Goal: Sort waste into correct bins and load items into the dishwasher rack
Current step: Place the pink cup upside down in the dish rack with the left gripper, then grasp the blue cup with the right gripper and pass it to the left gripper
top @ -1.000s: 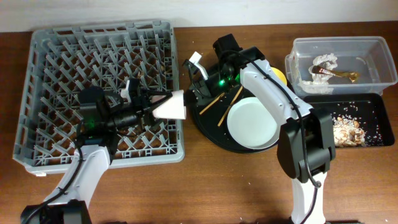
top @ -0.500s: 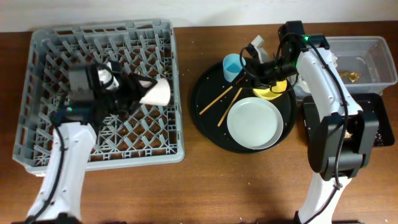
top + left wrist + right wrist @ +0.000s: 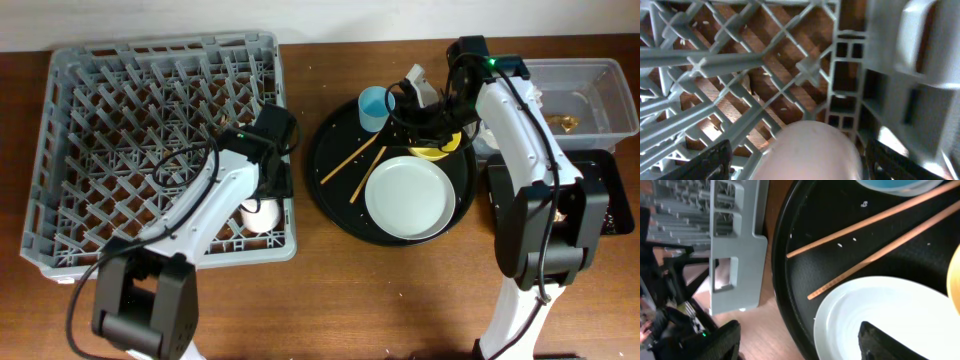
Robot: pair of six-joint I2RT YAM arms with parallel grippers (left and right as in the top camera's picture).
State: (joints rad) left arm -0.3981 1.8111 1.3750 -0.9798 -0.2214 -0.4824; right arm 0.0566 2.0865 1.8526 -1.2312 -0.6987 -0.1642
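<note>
The pink cup (image 3: 263, 215) sits in the front right corner of the grey dishwasher rack (image 3: 100, 100). My left gripper (image 3: 262, 203) stands open over it. In the left wrist view the pink cup (image 3: 812, 150) lies between the spread fingers (image 3: 715, 160) of the left gripper (image 3: 805, 162). My right gripper (image 3: 408, 110) hangs open and empty above the round tray, by the blue cup (image 3: 375, 105) and the half-hidden yellow bowl (image 3: 437, 151). The white plate (image 3: 407, 198) and two chopsticks (image 3: 352, 162) lie there. In the right wrist view the right gripper (image 3: 800, 340) hangs over the plate (image 3: 880, 310), near the chopsticks (image 3: 865, 222).
The round black tray (image 3: 335, 195) stands between the rack and the bins. The clear tub (image 3: 585, 75) at the back right holds a brown-gold scrap (image 3: 567, 122). The shallow black tray (image 3: 607, 205) lies in front of it, partly behind my right arm.
My left arm carried the pink cup from above the rack's right edge down to its front right corner and opened its jaws. My right gripper opened wider near the yellow bowl.
</note>
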